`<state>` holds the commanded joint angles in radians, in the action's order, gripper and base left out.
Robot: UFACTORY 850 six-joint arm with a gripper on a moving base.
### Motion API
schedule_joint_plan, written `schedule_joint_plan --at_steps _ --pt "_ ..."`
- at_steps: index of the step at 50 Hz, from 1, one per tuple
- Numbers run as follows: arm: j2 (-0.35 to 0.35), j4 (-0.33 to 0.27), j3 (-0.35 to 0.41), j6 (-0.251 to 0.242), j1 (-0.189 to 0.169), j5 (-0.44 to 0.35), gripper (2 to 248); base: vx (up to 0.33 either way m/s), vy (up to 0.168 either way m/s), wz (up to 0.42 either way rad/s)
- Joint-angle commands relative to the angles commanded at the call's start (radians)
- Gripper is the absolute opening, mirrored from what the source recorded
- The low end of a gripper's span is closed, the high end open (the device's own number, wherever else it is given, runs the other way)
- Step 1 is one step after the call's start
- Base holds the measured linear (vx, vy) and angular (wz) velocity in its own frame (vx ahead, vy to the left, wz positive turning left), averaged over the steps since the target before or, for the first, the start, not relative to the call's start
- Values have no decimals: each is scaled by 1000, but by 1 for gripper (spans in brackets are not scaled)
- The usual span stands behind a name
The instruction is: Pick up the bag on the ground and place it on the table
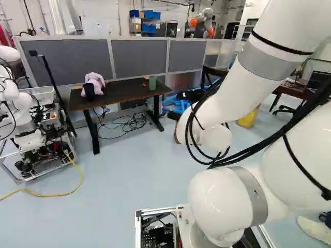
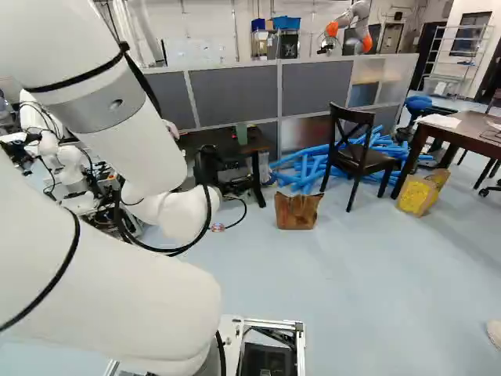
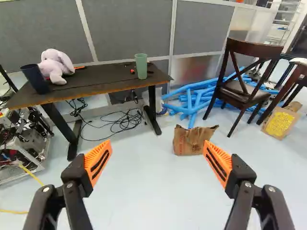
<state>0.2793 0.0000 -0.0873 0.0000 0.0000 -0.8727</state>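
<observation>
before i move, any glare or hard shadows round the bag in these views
Wrist view: floor nearly white, bag stands out darker, no hard shadow seen beside it; right base view: soft pale sheen on the floor, no harsh glare on the bag; left base view: smooth highlights on the arm, which hides most of the bag.

Brown bag point(image 3: 186, 143) with darker print here, dark bench point(image 3: 106, 83), green cup point(image 3: 141, 66), pale pink plush point(image 3: 56, 66), blue tubes point(image 3: 189, 101), grey panels point(image 3: 132, 28)!
</observation>
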Motion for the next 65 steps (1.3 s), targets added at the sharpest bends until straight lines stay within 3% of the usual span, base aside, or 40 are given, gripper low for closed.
schedule_joint_plan --at_steps 65 --pt "0 0 0 0 0 0 247 202 -73 -5"
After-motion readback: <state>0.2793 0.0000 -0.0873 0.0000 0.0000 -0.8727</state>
